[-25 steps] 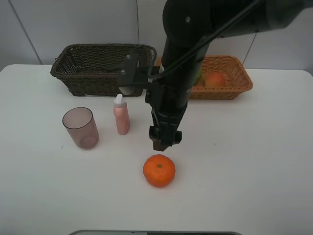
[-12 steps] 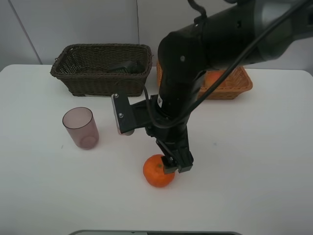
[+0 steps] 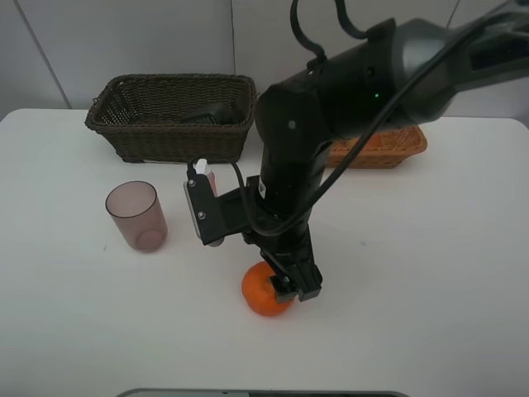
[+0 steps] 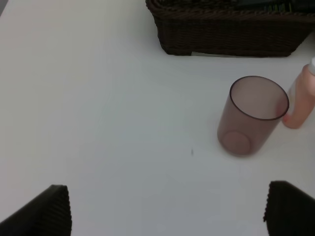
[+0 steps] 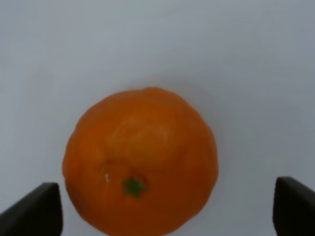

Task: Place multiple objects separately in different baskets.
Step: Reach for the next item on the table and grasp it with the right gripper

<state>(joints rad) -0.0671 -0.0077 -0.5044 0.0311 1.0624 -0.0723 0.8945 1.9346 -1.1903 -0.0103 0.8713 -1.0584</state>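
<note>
Our right gripper (image 3: 294, 284) has dropped in the last second onto the tangerine (image 5: 140, 164), and its jaws now stand wide apart either side of the fruit, gripping nothing yet. The tangerine sits on the white table (image 3: 430, 273) near the front, well apart from the orange-tan basket (image 3: 401, 147) behind, so we judge closing comes next. Our left gripper (image 4: 167, 211) hangs wide open and empty near the cup (image 4: 253, 115).

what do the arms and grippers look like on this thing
The right arm is glossy black with rounded joint housings, black cables looping over it, a small green light and a pale screwed plate at the wrist. The right gripper has black jaws; the left gripper has black ribbed jaws.
</note>
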